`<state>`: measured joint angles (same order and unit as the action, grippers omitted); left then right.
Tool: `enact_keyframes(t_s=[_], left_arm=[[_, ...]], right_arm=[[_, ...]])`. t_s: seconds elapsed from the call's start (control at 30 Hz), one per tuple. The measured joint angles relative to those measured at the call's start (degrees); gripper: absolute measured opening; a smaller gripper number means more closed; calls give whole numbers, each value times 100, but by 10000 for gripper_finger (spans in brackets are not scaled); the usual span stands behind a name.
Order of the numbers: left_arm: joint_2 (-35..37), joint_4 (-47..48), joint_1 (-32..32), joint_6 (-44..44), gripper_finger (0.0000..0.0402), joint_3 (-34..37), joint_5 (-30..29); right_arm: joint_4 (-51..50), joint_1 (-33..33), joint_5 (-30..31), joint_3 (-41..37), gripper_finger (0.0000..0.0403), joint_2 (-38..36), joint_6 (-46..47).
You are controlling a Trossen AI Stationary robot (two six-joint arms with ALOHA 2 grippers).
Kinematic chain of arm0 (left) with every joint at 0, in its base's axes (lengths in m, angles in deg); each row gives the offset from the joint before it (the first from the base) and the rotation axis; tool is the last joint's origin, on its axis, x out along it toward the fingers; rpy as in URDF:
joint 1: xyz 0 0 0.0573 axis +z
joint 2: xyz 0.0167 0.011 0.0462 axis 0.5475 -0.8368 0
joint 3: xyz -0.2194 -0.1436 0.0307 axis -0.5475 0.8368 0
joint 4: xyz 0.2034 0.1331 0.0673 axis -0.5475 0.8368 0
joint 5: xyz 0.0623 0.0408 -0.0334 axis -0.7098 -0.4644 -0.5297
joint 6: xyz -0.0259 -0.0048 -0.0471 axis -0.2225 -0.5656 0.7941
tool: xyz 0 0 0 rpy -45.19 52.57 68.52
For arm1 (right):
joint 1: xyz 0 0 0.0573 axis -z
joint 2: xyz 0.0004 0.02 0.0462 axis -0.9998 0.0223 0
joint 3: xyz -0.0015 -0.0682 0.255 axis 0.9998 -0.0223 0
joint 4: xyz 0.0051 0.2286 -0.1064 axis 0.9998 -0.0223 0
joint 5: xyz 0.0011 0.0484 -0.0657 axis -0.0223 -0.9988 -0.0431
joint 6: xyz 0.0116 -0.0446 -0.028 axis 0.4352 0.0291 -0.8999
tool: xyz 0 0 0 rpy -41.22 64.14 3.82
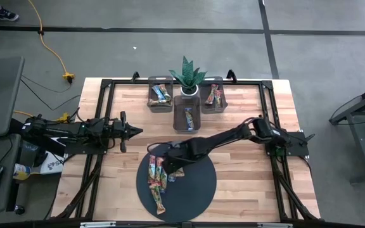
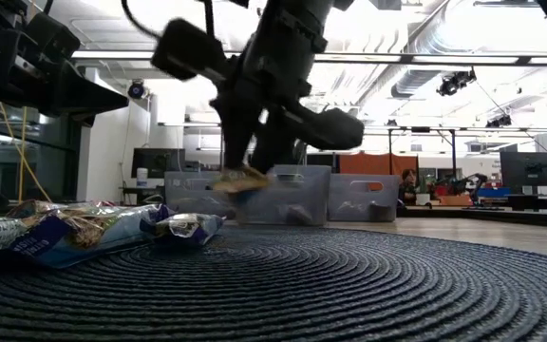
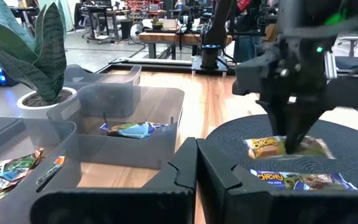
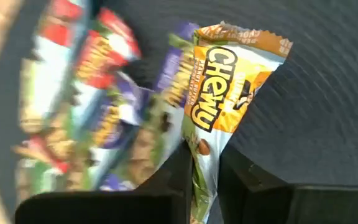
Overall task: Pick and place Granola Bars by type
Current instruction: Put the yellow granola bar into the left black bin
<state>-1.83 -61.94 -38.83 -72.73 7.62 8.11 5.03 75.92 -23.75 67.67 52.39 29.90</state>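
Several wrapped granola bars [image 1: 156, 182] lie in a loose pile on the left part of the dark round disc [image 1: 195, 190]; in the low view the pile [image 2: 74, 230] rests flat on the mat. My right gripper [image 1: 173, 169] is over the disc beside the pile, shut on an orange "Chewy" bar [image 4: 229, 87]. My left gripper [image 1: 132, 132] waits shut over the table left of the disc, and its fingers [image 3: 182, 177] hold nothing. More bars lie inside three grey bins [image 1: 160, 95]. My right gripper [image 4: 205, 158] pinches the orange bar by one end of its wrapper [image 4: 204, 140] between the two fingers, coming from above. The rest of the bar sticks out past the fingertips. The low view shows the bar [image 2: 240, 179] lifted clear of the mat, roughly level.
The three translucent bins stand at the far side: left [image 1: 160, 95], middle [image 1: 187, 115] and right [image 1: 214, 96], around a potted plant [image 1: 189, 77]. A dark frame [image 1: 106, 85] borders the wooden table. Bare wood lies right of the disc.
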Motion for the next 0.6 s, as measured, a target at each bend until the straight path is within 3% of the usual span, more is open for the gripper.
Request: enact_keyframes(t_s=[0.2,0.6], left_arm=[[1,2,-2,-1,1,-2,0],[2,-2,0,0,1,-2,0]], right_arm=[[857,1,-36,7,38,-158,-352],[3106,215,201,20,35,-214,-2267]])
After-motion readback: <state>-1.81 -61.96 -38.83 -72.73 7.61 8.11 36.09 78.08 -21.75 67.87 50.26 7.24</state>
